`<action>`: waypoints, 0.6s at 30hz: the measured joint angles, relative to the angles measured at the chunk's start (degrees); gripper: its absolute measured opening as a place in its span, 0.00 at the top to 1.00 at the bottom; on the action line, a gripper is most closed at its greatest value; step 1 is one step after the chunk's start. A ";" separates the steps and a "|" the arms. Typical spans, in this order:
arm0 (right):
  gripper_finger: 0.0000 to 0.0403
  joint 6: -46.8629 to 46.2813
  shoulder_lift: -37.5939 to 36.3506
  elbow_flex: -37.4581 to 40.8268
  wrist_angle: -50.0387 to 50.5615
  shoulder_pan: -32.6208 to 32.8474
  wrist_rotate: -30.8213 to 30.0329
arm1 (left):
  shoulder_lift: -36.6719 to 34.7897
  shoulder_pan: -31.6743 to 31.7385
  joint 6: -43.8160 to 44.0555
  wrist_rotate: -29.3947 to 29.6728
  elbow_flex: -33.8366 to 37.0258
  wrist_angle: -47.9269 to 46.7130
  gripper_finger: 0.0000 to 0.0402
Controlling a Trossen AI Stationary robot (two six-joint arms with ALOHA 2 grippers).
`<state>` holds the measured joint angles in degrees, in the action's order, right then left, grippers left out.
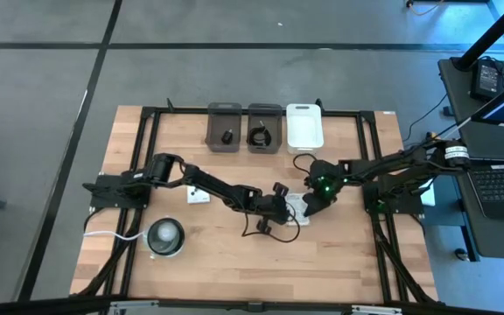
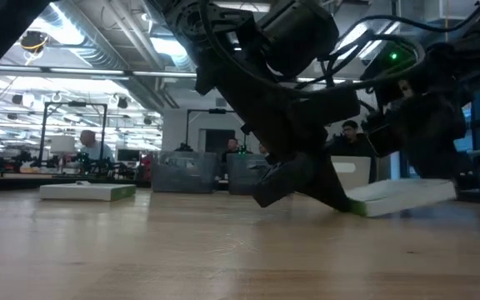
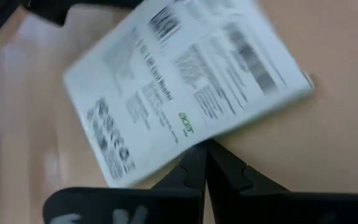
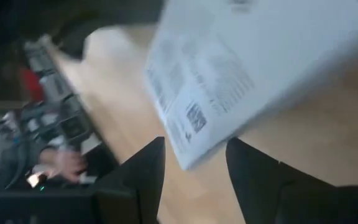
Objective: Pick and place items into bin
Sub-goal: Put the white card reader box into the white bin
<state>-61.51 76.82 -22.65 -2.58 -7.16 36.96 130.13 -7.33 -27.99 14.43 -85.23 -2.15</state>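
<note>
- Far left of the high view, a white packet [image 1: 198, 194] lies flat on the table [image 1: 339, 262].
- Centre: left gripper [image 1: 280, 213], fingers pressed together, touches second packet [image 3: 185, 87].
- Right gripper [image 1: 315, 203], fingers apart, at that packet's other edge.

The white packet [image 1: 297, 206] near the middle of the counter is partly covered from above by both grippers. In the left wrist view its print [image 3: 185, 81] is partly readable; in the right wrist view the packet runs off the frame. What lies in the two dark bins [image 1: 244, 128] at the far edge is too small to tell
</note>
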 joint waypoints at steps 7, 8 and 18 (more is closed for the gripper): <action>0.58 -2.62 -0.40 -0.66 -8.34 2.21 -0.69 | 0.07 0.36 -0.37 3.35 0.00 0.42 0.99; 0.58 -3.02 -0.38 -0.66 -9.99 2.51 -1.36 | 0.07 0.35 -0.39 3.64 0.00 0.39 0.99; 0.58 -3.75 -0.46 -0.83 -14.86 2.97 -6.82 | 0.20 0.21 0.84 3.55 -0.02 0.93 0.99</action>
<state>-65.26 76.36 -23.48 -17.45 -4.19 30.14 130.32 -7.13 -27.15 17.98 -85.25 -1.23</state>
